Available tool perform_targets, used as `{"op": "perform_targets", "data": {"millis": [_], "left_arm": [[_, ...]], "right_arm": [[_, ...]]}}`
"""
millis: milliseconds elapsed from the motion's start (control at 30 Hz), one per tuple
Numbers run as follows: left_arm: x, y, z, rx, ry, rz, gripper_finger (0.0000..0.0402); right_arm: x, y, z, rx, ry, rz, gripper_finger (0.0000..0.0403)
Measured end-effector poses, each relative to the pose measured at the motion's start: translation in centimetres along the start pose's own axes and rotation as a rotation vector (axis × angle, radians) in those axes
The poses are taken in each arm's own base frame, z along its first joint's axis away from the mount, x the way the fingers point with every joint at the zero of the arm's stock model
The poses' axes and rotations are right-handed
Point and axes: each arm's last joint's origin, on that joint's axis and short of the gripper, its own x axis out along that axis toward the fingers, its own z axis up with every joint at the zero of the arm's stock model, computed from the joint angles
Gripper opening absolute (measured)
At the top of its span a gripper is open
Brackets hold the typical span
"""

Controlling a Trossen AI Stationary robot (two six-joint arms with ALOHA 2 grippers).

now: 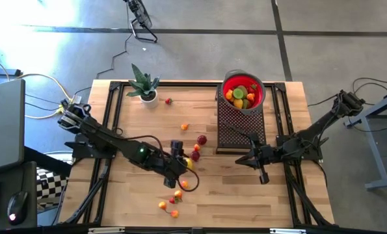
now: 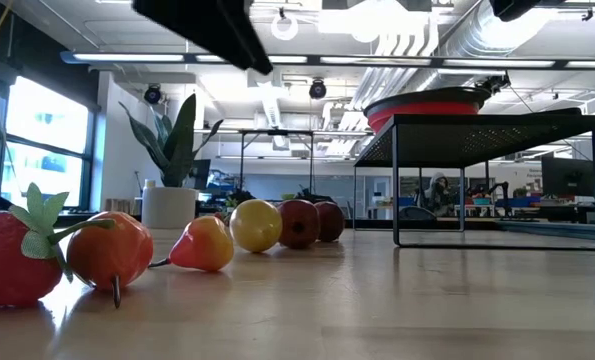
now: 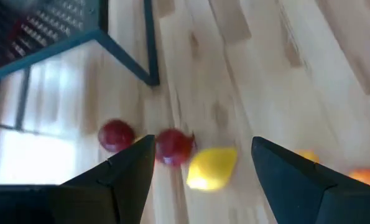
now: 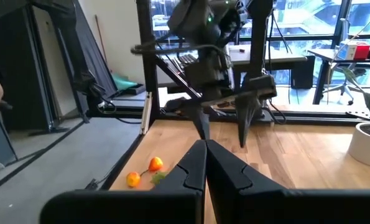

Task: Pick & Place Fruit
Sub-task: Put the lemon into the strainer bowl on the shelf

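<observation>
Wooden table (image 1: 245, 188): left gripper (image 3: 203, 163) spread over yellow fruit (image 3: 211, 168) (light, slick; pinch midsection); right gripper (image 1: 263, 175) pressed together, four o'clock.

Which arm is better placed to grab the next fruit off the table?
Left: the left gripper hangs open above the yellow fruit. The right gripper is shut, away from loose fruit.
</observation>
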Motion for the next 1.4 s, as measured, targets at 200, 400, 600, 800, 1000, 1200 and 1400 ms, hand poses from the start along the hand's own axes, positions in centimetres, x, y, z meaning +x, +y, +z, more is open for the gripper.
{"op": "perform_targets", "data": {"millis": [200, 400, 600, 800, 1000, 1200, 1400], "left_arm": [[1.5, 1.4, 0.0, -0.465, 0.01, -0.012, 0.026], [2.2, 3.2, -0.7, -0.997, 0.119, -0.064, 0.026], [2.5, 4.1, -1.1, -1.203, 0.192, -0.088, 0.026], [2.6, 4.4, -1.6, -1.282, 0.229, -0.051, 0.026], [2.9, 4.3, -1.8, -1.34, 0.244, -0.028, 0.026], [4.1, 3.9, -2.1, -1.507, 0.271, 0.007, 0.026], [5.0, 3.5, -2.1, -1.647, 0.3, -0.018, 0.026]], "right_arm": [[0.0, 0.0, -0.1, -0.002, 0.008, -0.001, 0.0003], [0.0, 0.0, -0.1, 0.0, 0.013, -0.002, 0.0003], [0.0, -0.2, -0.4, -0.043, 0.037, -0.058, 0.0002], [-0.8, -0.3, -0.6, -0.122, 0.097, 0.037, 0.0002], [-3.4, -1.4, 0.5, -0.152, 0.09, 0.081, 0.0002], [-5.6, -3.1, 0.6, -0.136, 0.085, 0.036, 0.0002], [-7.3, -3.9, -0.2, -0.096, 0.079, 0.083, 0.0002]]}}
